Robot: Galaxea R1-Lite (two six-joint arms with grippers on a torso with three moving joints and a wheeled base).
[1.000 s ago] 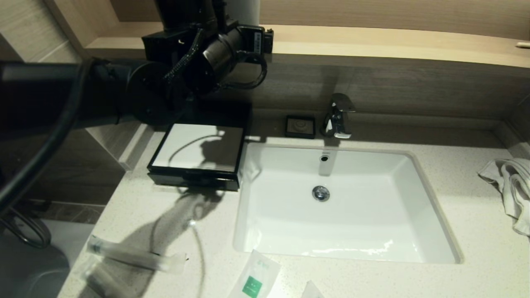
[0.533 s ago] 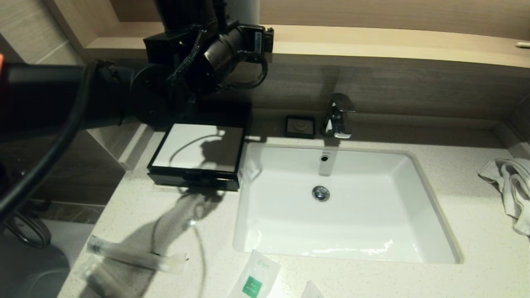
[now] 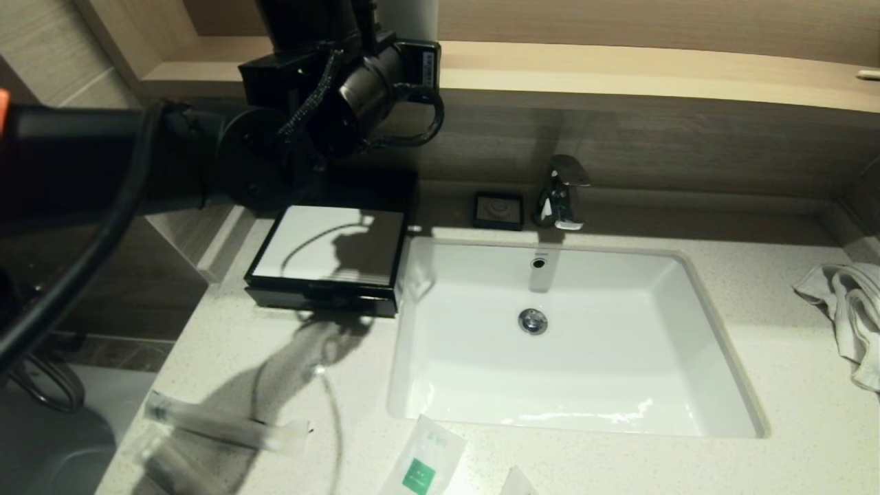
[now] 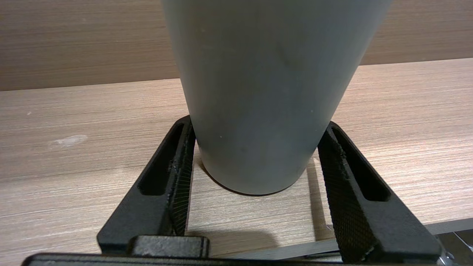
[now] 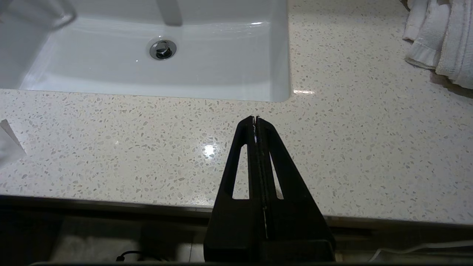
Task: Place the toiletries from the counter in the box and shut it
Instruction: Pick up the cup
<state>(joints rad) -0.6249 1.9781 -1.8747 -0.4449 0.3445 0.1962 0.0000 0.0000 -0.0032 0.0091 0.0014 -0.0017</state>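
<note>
On the wooden shelf [image 4: 74,147], my left gripper [image 4: 257,127] is shut on a tall grey cup [image 4: 266,92], one finger against each side near its base; the cup's base rests on the shelf. The toiletries lie at the counter's [image 3: 790,385] near left edge: two long slim packets [image 3: 220,426] [image 3: 172,467], a flat packet with a green label [image 3: 423,467], and the corner of another packet [image 3: 515,481]. The black box [image 3: 330,244] with a white top stands left of the basin, its drawer front [image 3: 320,299] pushed in. My right gripper [image 5: 255,118] hangs shut and empty above the counter's front edge.
A white basin [image 3: 570,344] fills the middle of the counter, with a chrome faucet [image 3: 564,192] and a small black soap dish [image 3: 498,210] behind it. A crumpled towel [image 3: 849,302] lies at the far right. My left arm reaches over the box.
The left wrist has shifted slightly at the shelf, and the fingertip that showed beside it has drawn inward out of sight. Nothing on the counter has moved.
</note>
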